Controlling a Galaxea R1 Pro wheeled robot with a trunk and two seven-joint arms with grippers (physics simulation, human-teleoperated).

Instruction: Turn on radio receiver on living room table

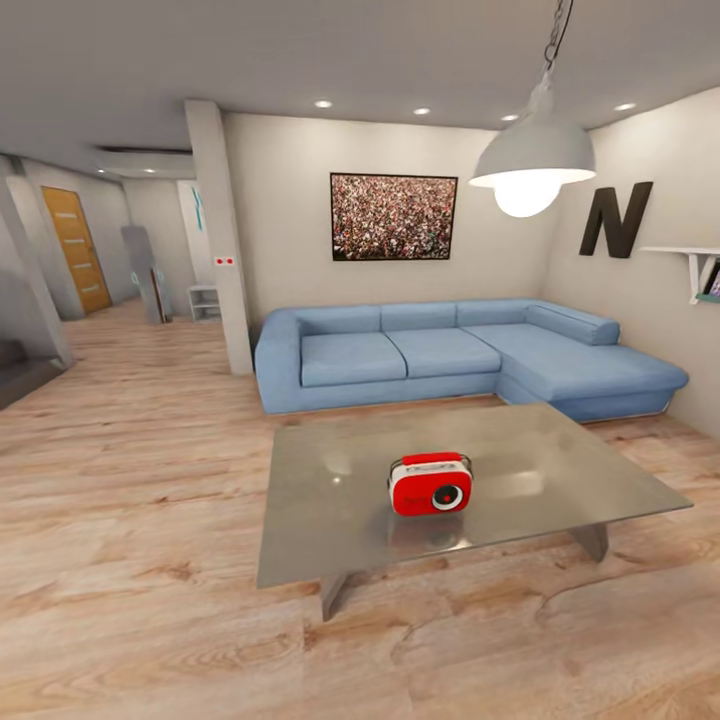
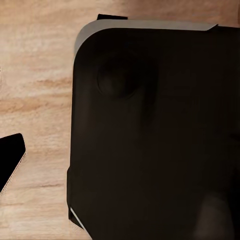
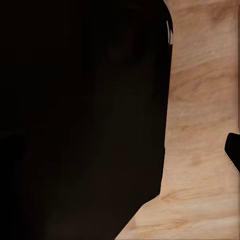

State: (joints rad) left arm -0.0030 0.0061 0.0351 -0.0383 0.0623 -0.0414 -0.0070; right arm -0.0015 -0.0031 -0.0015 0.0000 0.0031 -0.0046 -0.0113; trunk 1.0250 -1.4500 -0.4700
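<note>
Beside the dark rounded body of the robot [image 2: 150, 135], in the left wrist view, a black fingertip [image 2: 10, 157] of the left gripper pokes in over the wood plank floor [image 2: 35, 70]; how far that gripper is open cannot be told, and nothing is seen in its hold; in the right wrist view another black fingertip [image 3: 233, 150] of the right gripper shows at the picture's edge over the same floor, next to a large black mass, and its opening cannot be told either. Out in the living room, the radio receiver [image 1: 430, 484] stands upright on the table [image 1: 320, 480], near the middle of the glossy top and somewhat toward its near edge, its round dial facing the camera and its reflection lying on the surface before it; beyond the table's far edge sits the blue sofa [image 1: 450, 350] against the beige wall, under the framed crowd picture [image 1: 393, 216]; the white pendant lamp [image 1: 533, 160] hangs lit above the table's far right corner; a black letter N [image 1: 615, 219] is on the right wall.
</note>
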